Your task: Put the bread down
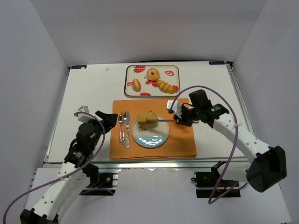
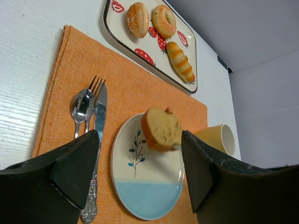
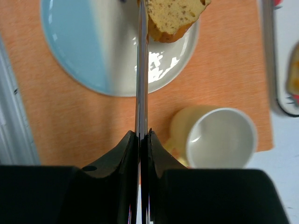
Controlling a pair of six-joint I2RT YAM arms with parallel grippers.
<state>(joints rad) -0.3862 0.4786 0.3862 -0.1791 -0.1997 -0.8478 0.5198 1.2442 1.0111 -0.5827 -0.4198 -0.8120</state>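
Note:
A slice of bread (image 1: 146, 116) is held at the tip of thin metal tongs (image 1: 161, 121) over the far part of a white and blue plate (image 1: 150, 135). My right gripper (image 1: 180, 119) is shut on the tongs' handle, to the right of the plate. In the right wrist view the fingers clamp the tongs (image 3: 141, 70) edge-on, with the bread (image 3: 173, 16) at the top over the plate (image 3: 93, 51). My left gripper (image 1: 111, 119) is open and empty, left of the cutlery. Its view shows the bread (image 2: 161, 128) just above the plate (image 2: 149, 186).
The plate sits on an orange placemat (image 1: 182, 140) with a fork, spoon and knife (image 1: 124, 128) to its left. A yellow cup (image 3: 219, 137) lies on the mat under my right gripper. A strawberry-print tray (image 1: 152, 70) with three pastries stands behind.

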